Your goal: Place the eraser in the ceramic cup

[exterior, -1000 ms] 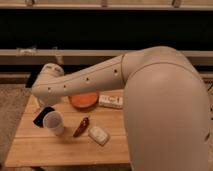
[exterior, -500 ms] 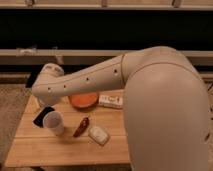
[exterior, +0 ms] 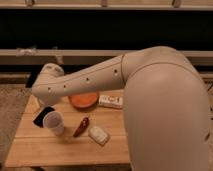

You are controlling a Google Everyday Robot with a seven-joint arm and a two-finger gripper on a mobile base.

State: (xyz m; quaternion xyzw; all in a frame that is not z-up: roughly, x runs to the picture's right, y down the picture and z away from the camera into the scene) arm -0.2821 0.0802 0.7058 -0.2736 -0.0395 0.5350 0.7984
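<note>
Wooden table (exterior: 35,146), dark wall (exterior: 100,30); gripper (exterior: 46,105) over eraser (exterior: 42,116) beside ceramic cup (exterior: 54,123)

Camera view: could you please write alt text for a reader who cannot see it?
A large white robot arm reaches left over a wooden table, its gripper hidden behind the wrist. A black eraser lies beside a white ceramic cup, near an orange dish.

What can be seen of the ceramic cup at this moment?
The ceramic cup is small, plain white and slightly tapered, with a round rim and no visible handle. It stands upright on the left part of the wooden table. The black eraser lies at its back left, seemingly touching it. A red object lies apart to its right. The gripper is hidden behind the arm, whose end hangs above the cup.
</note>
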